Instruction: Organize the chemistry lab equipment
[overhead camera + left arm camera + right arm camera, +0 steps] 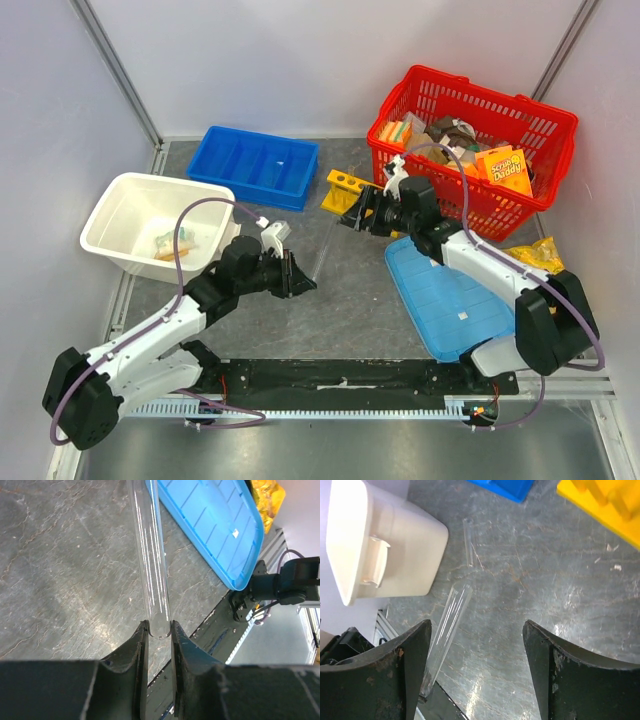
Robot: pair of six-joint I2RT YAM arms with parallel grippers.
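Here, the left end effector (pixel 159 626) pinches one clear tube (pixel 150 555) above the worktop (pixel 65 570). The right end effector (pixel 476 630) is spread wide near the yellow rack (pixel 610 510).

Between the left gripper's (pixel 159 626) jaws we see a thin clear tube (pixel 150 555), smooth and glassy, streaked with bright reflections. The jaws themselves look like matt black plastic, faintly grainy. Beyond them the table (pixel 60 580) is a dark grey, stone-veined surface with a dull sheen. To their right is a light blue lid (pixel 210 525) of smooth, ribbed plastic. The right gripper's (pixel 477 627) jaws are matt black with scuffed edges. Ahead to their left we see a cream bin (pixel 370 540) of smooth satin plastic, and ahead to their right a yellow rack (pixel 605 505) of glossy plastic.
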